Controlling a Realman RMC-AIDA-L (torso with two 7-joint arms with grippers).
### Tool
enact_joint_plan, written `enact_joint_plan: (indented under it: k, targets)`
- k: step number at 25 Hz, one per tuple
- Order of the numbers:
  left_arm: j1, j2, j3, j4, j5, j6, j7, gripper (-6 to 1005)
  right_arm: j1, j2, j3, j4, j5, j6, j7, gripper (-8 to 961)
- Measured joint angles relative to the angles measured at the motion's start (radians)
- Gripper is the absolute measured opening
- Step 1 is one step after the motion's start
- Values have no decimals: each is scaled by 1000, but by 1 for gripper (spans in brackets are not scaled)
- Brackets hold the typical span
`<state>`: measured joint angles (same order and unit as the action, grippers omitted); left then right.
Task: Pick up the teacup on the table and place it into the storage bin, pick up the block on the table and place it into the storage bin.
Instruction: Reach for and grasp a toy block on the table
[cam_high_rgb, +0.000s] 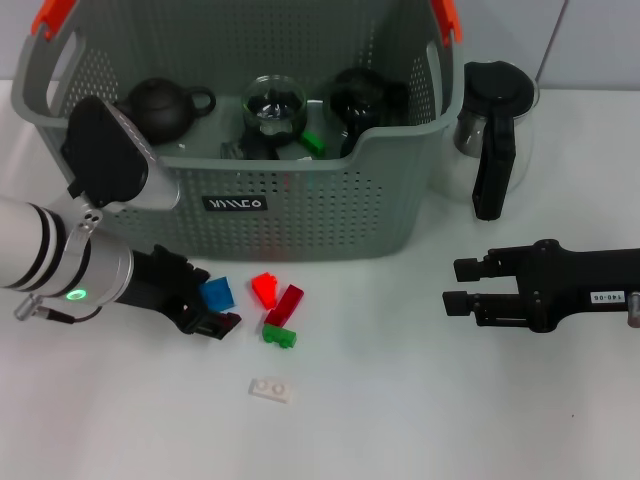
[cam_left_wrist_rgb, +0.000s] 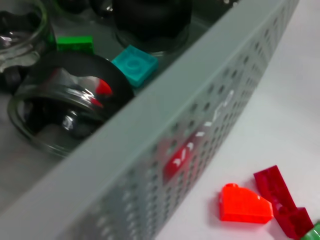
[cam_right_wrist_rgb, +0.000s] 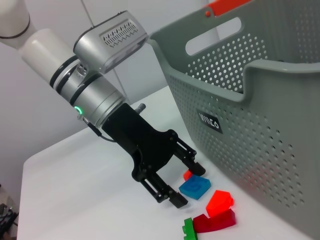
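Left arm low at the table, right arm level and apart.
Left gripper (cam_high_rgb: 212, 312) at the end of a white and silver forearm reaching in from the robot's left, wrist angled down, green light lit on the wrist ring; fingers (cam_right_wrist_rgb: 169, 194) spread, tips close to the tabletop; right gripper (cam_high_rgb: 462, 284) held horizontal on the robot's right, black fingers pointing inward, parted with a gap between them.

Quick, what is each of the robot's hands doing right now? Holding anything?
Left end effector: open around the blue block on the table, not yet clamped.
Right end effector: open, holding nothing, off to the right of the storage bin.
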<state>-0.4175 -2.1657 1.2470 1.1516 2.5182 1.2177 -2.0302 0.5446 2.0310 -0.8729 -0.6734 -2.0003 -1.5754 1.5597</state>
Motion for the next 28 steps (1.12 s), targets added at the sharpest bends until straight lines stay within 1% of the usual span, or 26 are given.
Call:
enact_joint_plan:
  k: [14, 20, 28]
  targets:
    - [7, -4, -12, 59, 7, 138, -21, 719, 0, 0, 1, 0, 0, 0, 0, 584]
    - [10, -5, -6, 66, 11, 86, -65, 717, 0, 0, 5, 0, -9, 0, -1, 584]
    - [1, -6, 11, 56, 12, 63, -73, 714, 0, 0, 5, 0, -9, 0, -1, 584]
